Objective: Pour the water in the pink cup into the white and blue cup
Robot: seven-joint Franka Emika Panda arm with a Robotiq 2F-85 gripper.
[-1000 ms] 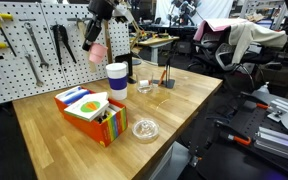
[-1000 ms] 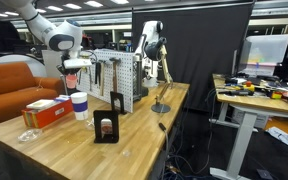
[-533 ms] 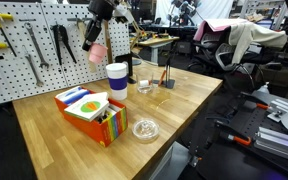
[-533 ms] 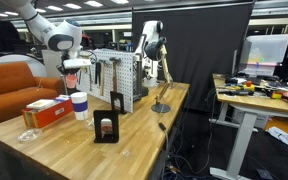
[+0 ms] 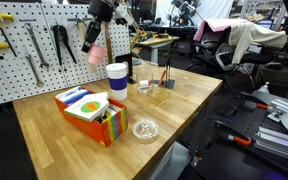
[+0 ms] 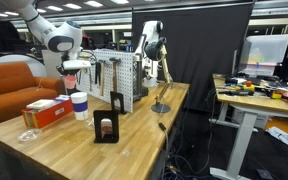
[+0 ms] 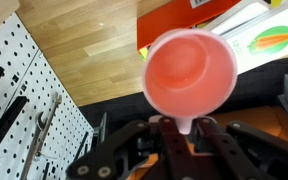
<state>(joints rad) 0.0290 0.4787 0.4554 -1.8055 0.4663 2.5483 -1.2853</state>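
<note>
My gripper (image 7: pixel 187 128) is shut on the handle of the pink cup (image 7: pixel 189 75), and the wrist view looks straight into the cup's round opening. In both exterior views the pink cup (image 5: pixel 98 52) (image 6: pixel 72 76) hangs in the air under the gripper (image 5: pixel 94 40), in front of the pegboard. The white and blue cup (image 5: pixel 116 80) (image 6: pixel 79 105) stands upright on the wooden table, below the pink cup and a little to its side. Whether the pink cup holds water I cannot tell.
An orange box (image 5: pixel 89 112) with a colourful top lies next to the white and blue cup. Two clear glass dishes (image 5: pixel 144 129) (image 5: pixel 144 88) sit on the table. The pegboard (image 5: pixel 29 50) with hanging tools stands behind. A small black stand (image 6: pixel 107 128) is nearer the table's front.
</note>
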